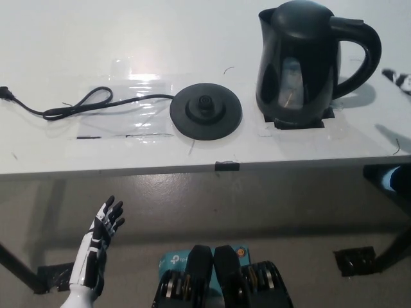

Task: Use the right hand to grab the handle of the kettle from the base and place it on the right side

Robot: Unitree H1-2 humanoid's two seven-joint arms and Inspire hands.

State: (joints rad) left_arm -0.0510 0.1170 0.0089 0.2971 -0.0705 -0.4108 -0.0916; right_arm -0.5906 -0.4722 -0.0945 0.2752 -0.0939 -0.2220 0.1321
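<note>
Left hand [103, 232] rests below the table edge, fingers spread, holding nothing. Base [205, 110] sits bare; the kettle [298, 64] stands upright right of it on the table [51, 38], handle [359, 54] pointing right, spout left. Placement looks finished. Right hand [399, 78] barely shows at the edge; its grip cannot be told
</note>
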